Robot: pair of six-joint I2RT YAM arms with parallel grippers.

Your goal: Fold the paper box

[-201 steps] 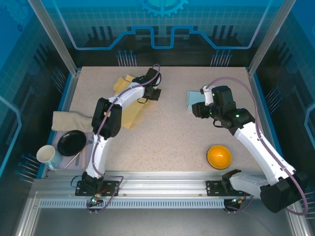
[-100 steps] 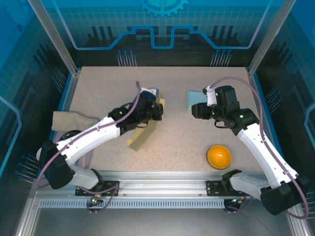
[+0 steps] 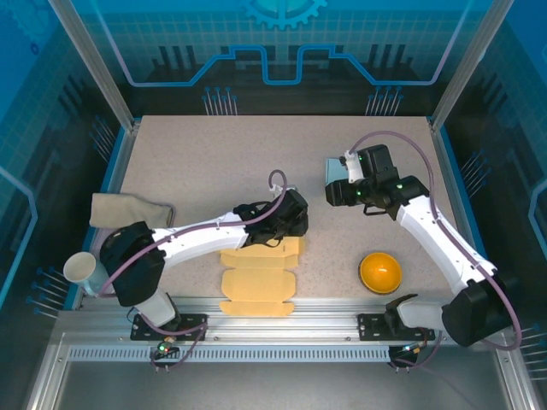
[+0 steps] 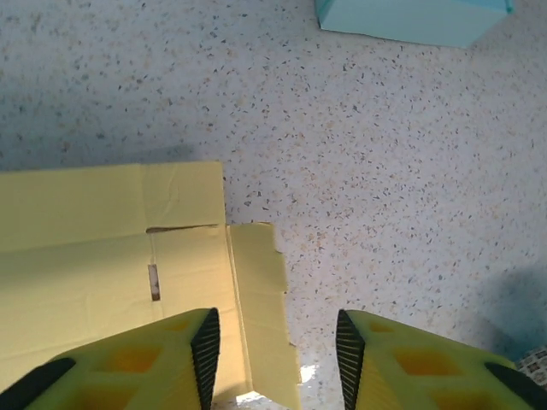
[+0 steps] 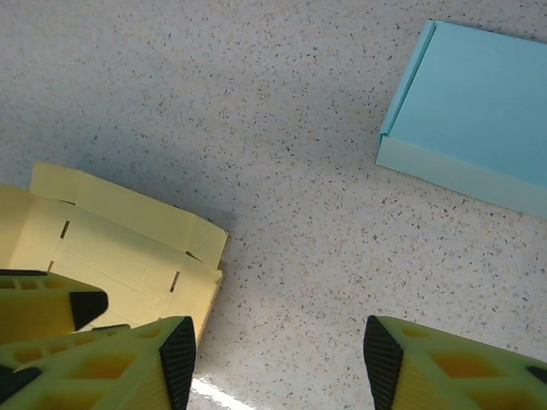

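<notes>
You're looking at a plain yellow paper box (image 3: 261, 278) on a beige, dark-speckled tabletop (image 3: 342, 239); right of it an orange bowl (image 3: 379, 272), beyond it a pale blue box (image 3: 333, 172).

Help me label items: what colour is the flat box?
Flat box: yellow; clearest in top external view.

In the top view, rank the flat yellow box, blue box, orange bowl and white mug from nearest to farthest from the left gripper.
From the left gripper:
1. flat yellow box, right beside it
2. blue box, beyond, rightward
3. orange bowl, near right
4. white mug, far left edge
</notes>
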